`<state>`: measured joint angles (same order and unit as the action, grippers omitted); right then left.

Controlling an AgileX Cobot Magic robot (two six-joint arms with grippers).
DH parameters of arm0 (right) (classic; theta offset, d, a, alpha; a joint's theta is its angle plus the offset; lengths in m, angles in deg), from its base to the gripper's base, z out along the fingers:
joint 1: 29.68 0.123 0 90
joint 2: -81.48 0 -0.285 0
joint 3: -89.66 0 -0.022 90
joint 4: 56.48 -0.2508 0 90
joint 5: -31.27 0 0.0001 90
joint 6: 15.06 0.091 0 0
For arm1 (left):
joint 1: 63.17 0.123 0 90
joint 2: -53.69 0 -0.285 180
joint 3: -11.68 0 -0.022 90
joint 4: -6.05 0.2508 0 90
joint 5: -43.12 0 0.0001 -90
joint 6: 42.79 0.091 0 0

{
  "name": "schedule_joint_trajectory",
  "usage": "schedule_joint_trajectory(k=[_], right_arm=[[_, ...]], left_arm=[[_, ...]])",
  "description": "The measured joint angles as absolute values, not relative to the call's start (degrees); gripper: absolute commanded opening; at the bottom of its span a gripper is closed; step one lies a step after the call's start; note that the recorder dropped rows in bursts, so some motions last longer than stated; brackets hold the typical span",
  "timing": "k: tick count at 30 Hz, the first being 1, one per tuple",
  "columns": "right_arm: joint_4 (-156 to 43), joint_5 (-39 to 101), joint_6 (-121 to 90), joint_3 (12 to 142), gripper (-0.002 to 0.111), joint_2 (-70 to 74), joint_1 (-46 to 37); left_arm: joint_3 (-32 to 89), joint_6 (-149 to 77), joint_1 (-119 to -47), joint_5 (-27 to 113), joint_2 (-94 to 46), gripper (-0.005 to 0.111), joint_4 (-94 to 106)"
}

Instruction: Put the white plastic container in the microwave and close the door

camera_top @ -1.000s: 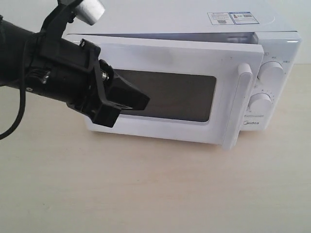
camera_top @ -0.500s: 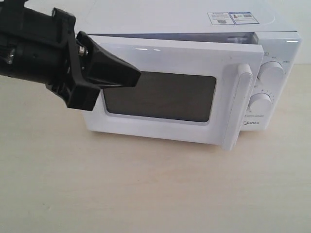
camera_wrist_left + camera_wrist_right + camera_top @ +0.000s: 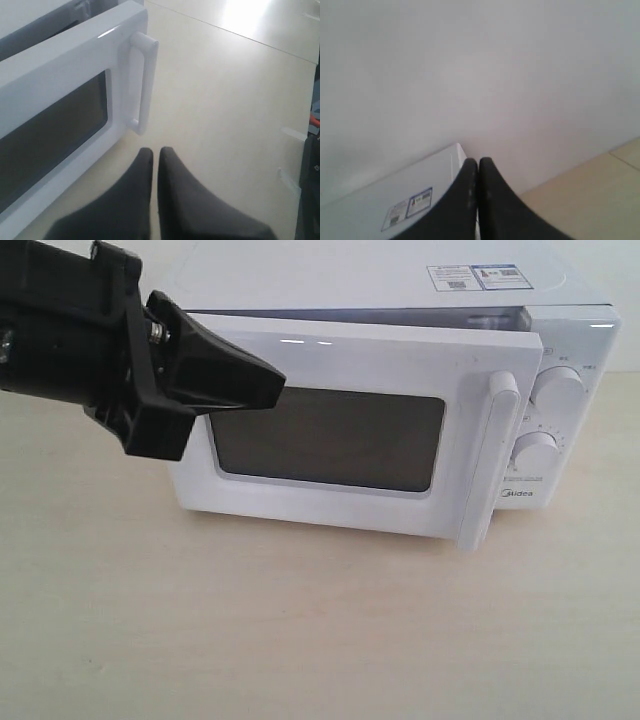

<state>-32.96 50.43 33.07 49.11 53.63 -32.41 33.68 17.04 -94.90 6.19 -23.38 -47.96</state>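
Microwave [image 3: 400, 290] knobs [image 3: 558, 390]: ext. view only

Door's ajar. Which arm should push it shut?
Left, probably. The left gripper is shut and sits right in front of the door, near its hinge side. The right gripper shows only in its wrist view, looking over the microwave toward the wall.

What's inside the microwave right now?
The microwave interior is hidden: the door, slightly ajar, covers the cavity; its dark window shows nothing, and the gap above shows only shadow. No container is visible.
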Motion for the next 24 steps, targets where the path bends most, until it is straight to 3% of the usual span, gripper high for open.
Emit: schedule_joint_trajectory(k=[6, 10, 16, 24], right_arm=[[-39.9, 54.37, 20.67, 49.11, 0.0, 53.54, -32.41], [-59.67, 54.02, -8.64, 49.11, 0.0, 53.54, -32.41], [-99.73, 67.29, -57.39, 49.11, 0.0, 52.58, -32.41], [-123.4, 70.61, -68.24, 49.54, 0.0, 51.79, -32.41]], left_arm=[[33.68, 17.04, -94.9, 6.19, -23.38, 0.004, -47.96], [33.68, 17.04, -94.9, 6.35, -23.38, 0.004, -47.96], [33.68, 17.04, -94.9, 6.35, -23.38, 0.004, -47.96], [33.68, 17.04, -94.9, 6.35, -23.38, 0.004, -47.96]])
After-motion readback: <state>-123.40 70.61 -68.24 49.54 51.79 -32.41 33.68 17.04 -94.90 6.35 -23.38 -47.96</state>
